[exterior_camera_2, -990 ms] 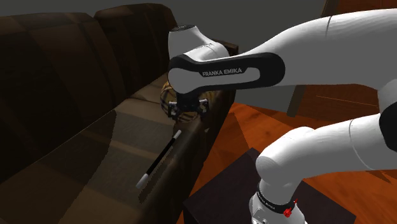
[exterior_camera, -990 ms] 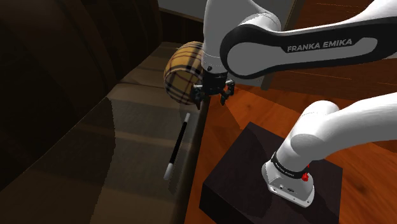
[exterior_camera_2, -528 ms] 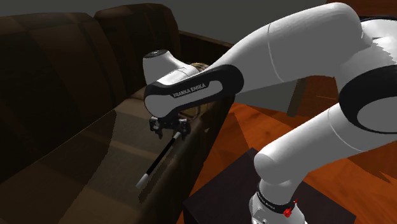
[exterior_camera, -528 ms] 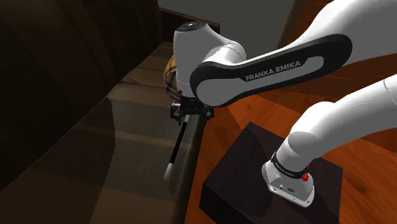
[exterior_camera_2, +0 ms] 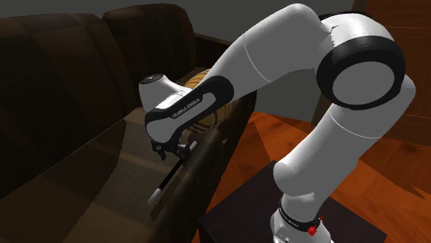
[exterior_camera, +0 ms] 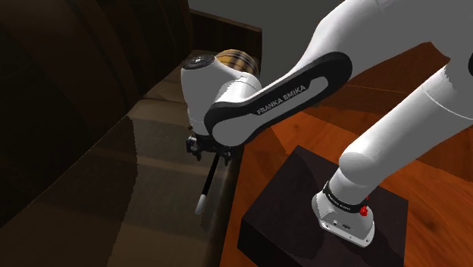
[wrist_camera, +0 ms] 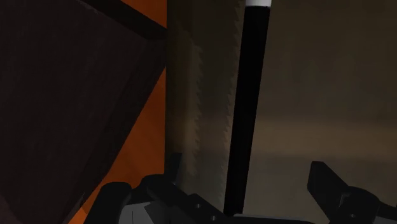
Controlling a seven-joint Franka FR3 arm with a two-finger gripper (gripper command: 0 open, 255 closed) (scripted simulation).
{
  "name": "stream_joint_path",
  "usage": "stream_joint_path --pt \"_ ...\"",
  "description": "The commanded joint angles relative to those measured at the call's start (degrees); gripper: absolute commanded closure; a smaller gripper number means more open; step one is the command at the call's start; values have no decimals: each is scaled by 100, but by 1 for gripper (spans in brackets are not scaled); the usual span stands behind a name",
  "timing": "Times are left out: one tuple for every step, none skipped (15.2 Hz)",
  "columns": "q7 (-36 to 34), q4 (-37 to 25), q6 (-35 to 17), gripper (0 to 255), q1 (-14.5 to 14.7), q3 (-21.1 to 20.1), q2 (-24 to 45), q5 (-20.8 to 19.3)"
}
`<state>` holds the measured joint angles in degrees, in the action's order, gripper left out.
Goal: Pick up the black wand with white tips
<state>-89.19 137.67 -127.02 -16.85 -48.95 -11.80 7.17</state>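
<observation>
The brown sofa [exterior_camera: 91, 152] bears the task's thing, and the white arm [exterior_camera: 273, 98] reaches over its seat from the dark stand [exterior_camera: 292, 201] on the orange floor [exterior_camera: 424, 190]. A plaid cushion [exterior_camera: 236, 59] sits on the seat beyond the arm. The gripper [exterior_camera: 210, 150] hangs low over the seat's front edge, just above the upper end of the black wand [exterior_camera: 206, 184]. The wand lies flat along that edge, one white tip showing at its near end. In the wrist view the fingers [wrist_camera: 327, 184] stand apart, with the wand running between them and touching neither. The approach is not done; lowering around the wand, closing on it and lifting it are left.
</observation>
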Motion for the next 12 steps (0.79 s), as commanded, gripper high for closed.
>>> stream_joint_path --pt "-130 53 -176 0 -46 -76 154 -110" --pt "-178 87 -262 0 -66 -106 225 -168" --pt "-230 119 -349 0 -87 -136 300 -231" --pt "-286 150 -435 0 -109 -166 377 -299" --pt "-320 167 -484 0 -120 -181 423 -342" --pt "-320 167 -484 0 -119 -180 424 -342" --pt "-317 172 -488 255 -119 -178 422 -341" --pt "-320 175 -489 255 -115 -181 419 -336" --pt "-323 179 -494 255 -115 -183 420 -337" --pt "-321 177 -491 255 -115 -182 419 -337" --pt "-322 178 -492 255 -115 -182 420 -337" --pt "-322 178 -493 255 -115 -182 420 -337"
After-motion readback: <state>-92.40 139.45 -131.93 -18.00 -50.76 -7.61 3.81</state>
